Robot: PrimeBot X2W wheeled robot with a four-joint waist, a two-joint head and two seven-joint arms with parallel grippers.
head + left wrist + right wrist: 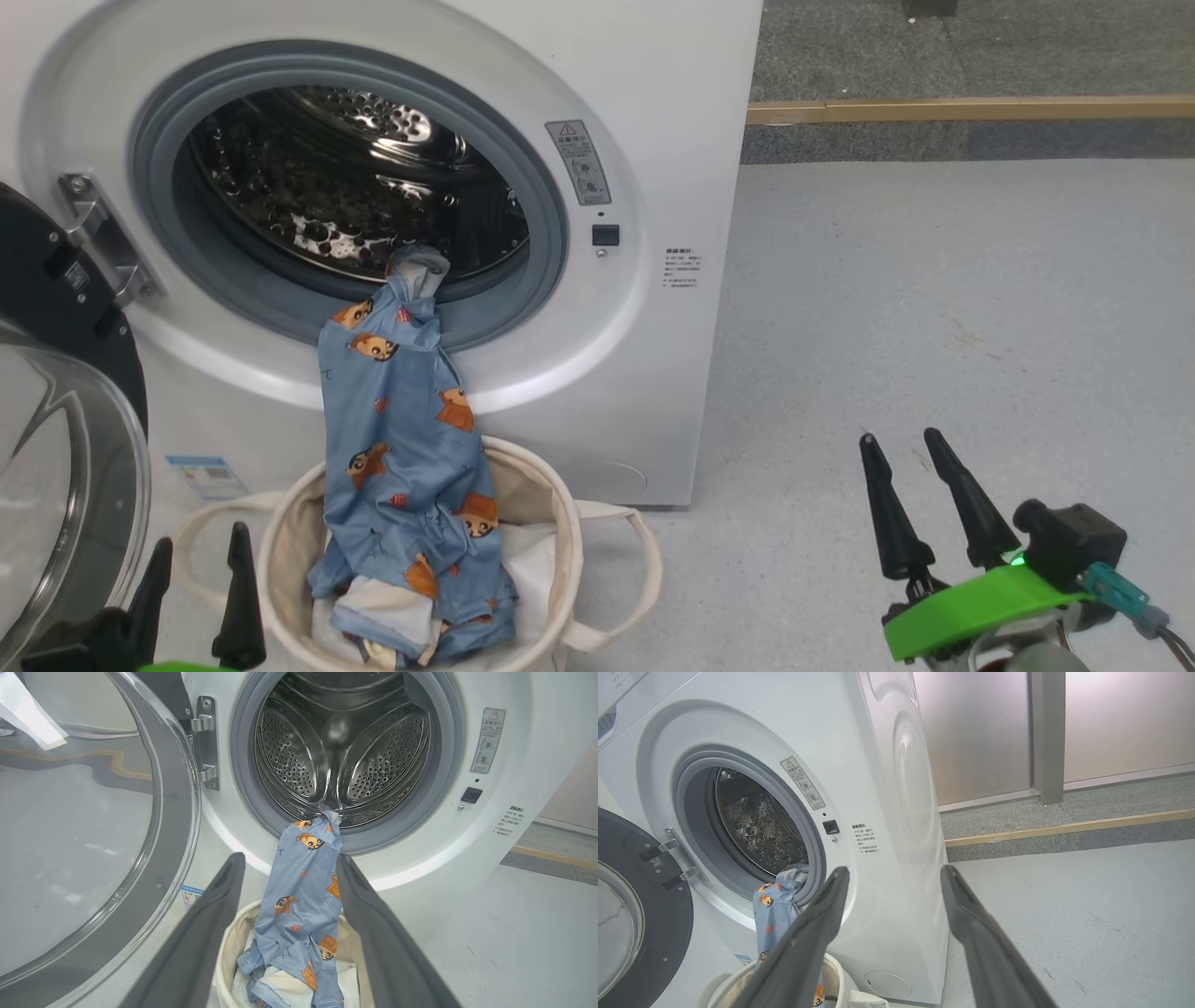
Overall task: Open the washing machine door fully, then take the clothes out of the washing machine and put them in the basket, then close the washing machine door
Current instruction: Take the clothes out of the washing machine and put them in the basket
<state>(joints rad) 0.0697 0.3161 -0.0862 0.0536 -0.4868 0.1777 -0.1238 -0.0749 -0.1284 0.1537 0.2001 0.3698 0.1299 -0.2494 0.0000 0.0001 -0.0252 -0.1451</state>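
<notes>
The white washing machine (653, 93) stands with its door (65, 448) swung open at the left, glass bowl facing out. The light blue bear-print clothes (401, 439) hang from the drum's lower lip over the grey gasket down into the cream basket (551, 504) on the floor before the machine. The garment's top end is still caught at the drum opening (327, 814). My left gripper (201, 551) is open, low at the basket's left side, holding nothing. My right gripper (901, 443) is open over the bare floor to the right, well apart from the machine.
White fabric (537, 560) lies in the basket under the garment. Grey floor (934, 308) spreads to the right of the machine. A wooden strip (971, 109) and darker carpet edge run along the back. A metal-panelled wall (985, 732) stands behind the machine.
</notes>
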